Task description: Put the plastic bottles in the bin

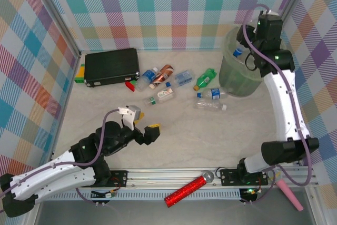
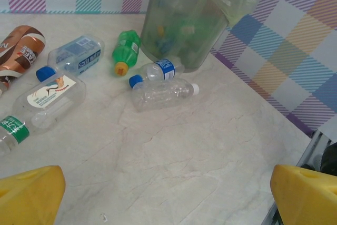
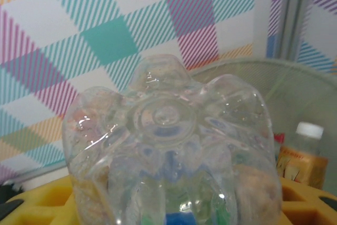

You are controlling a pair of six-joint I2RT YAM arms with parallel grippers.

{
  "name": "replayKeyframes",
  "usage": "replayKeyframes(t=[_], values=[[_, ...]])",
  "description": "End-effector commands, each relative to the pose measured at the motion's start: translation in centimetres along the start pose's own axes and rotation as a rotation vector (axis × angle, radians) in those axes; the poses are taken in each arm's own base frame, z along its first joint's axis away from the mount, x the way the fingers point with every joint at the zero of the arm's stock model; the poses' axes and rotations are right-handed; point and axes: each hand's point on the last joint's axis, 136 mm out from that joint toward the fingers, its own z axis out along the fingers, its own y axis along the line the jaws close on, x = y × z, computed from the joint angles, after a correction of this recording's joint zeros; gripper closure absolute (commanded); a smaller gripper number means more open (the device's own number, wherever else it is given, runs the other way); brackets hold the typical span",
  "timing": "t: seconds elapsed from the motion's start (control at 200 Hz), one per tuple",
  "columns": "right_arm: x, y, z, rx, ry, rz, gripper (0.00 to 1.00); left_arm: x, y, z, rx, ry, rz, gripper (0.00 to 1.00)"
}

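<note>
My right gripper [image 1: 243,52] hangs over the bin [image 1: 239,75], shut on a clear plastic bottle [image 3: 168,146] whose base faces the wrist camera. The pale-green bin [image 2: 184,25] holds more bottles, one of them white-capped [image 3: 304,154]. Several plastic bottles lie on the table left of the bin: a green one [image 1: 204,79], a blue-capped one [image 1: 212,94], a clear one [image 1: 210,106], a white-labelled one [image 1: 160,96] and a brown-labelled one [image 1: 162,76]. My left gripper [image 1: 141,124] stands open over bare table, its yellow fingers [image 2: 29,193] wide apart.
A black rectangular case [image 1: 111,67] lies at the back left, with a green and yellow item [image 1: 80,73] beside it. A red glittery tube [image 1: 184,191] rests on the front rail. Checked walls close in the back and both sides.
</note>
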Motion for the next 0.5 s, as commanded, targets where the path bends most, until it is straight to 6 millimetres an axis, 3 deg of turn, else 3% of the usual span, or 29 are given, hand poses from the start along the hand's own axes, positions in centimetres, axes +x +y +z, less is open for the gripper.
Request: replayKeyframes(t=[0.0, 0.19, 0.495], values=[[-3.5, -0.9, 1.0, 0.063, -0.106, -0.032, 0.47, 0.7, 0.7, -0.4, -0.022, 0.003, -0.012, 0.00], [-2.4, -0.9, 5.3, 0.090, -0.055, -0.061, 0.47, 0.8, 1.0, -0.4, -0.030, 0.000, -0.020, 0.00], [3.2, -0.7, 10.0, 0.063, 0.096, 0.001, 0.45, 0.9, 1.6, -0.3, -0.066, 0.000, -0.014, 0.00]])
